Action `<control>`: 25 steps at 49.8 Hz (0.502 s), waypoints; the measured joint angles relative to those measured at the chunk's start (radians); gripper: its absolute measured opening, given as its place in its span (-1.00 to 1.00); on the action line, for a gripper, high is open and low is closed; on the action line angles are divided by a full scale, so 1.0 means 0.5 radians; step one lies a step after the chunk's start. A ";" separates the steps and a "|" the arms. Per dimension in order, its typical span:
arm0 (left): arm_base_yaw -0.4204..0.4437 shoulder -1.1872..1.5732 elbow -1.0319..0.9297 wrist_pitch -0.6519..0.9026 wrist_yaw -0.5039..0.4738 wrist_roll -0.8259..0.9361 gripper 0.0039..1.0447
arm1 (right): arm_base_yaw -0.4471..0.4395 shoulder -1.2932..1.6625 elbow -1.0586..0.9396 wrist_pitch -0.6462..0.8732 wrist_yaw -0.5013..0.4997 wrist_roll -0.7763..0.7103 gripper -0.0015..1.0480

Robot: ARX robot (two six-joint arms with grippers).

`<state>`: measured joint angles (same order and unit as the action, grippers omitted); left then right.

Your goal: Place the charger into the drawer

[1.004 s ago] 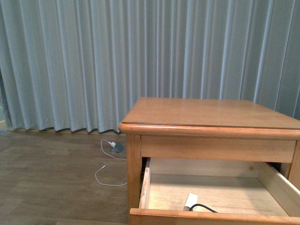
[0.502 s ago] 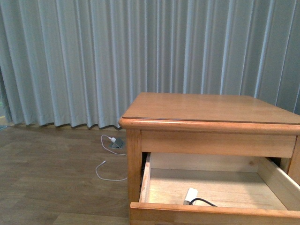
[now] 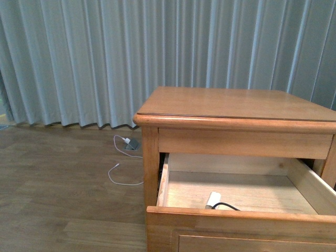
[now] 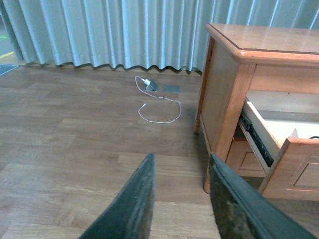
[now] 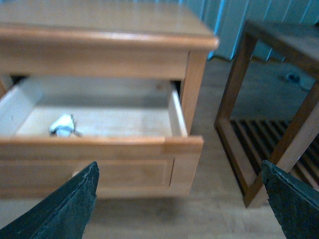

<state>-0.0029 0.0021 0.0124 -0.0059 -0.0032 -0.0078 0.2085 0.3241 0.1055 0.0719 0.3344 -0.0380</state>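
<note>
Left fingers [image 4: 134, 209] spread and empty, right fingers [image 5: 75, 204] wide apart, empty too. Charger [image 3: 213, 199] lies inside the open drawer [image 3: 236, 214], near its front. The front view has tilted down since a second ago, so placement looks done.

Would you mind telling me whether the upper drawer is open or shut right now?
Open. The drawer stands pulled out of the nightstand, its pale inside showing, and the charger lies inside it.

A home-like room, likely a bedroom: a honey-coloured wooden nightstand [image 3: 236, 102] with 1 drawer [image 3: 236, 218] pulled open, floor-length pleated grey curtains [image 3: 79, 58] behind its far edge, and wood-plank floor [image 3: 63, 184] all around.
</note>
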 joint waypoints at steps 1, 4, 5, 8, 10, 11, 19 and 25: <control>0.000 0.000 0.000 0.000 0.001 0.000 -0.20 | 0.002 0.056 0.013 -0.035 -0.030 0.002 0.85; 0.000 0.000 0.000 0.000 0.002 0.000 0.01 | -0.005 0.242 0.056 -0.084 -0.164 0.024 0.85; 0.000 0.000 0.000 0.000 0.002 0.000 0.08 | -0.011 0.311 0.071 -0.082 -0.209 0.032 0.85; 0.000 0.000 0.000 0.000 0.001 0.000 0.25 | -0.034 0.491 0.121 -0.066 -0.323 0.037 0.85; 0.000 0.000 0.000 0.000 0.001 0.000 0.39 | -0.045 0.645 0.159 -0.014 -0.388 0.034 0.85; 0.000 -0.001 0.000 0.000 0.002 0.000 0.46 | -0.048 0.726 0.178 0.024 -0.423 0.031 0.85; 0.000 -0.001 0.000 0.000 0.001 0.002 0.93 | -0.019 1.336 0.307 0.367 -0.447 -0.039 0.85; 0.000 -0.001 0.000 0.000 0.001 0.002 0.89 | 0.056 1.727 0.436 0.526 -0.452 -0.050 0.85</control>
<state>-0.0029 0.0017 0.0124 -0.0059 -0.0029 -0.0067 0.2367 1.1873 0.3233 0.3347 0.1085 -0.0631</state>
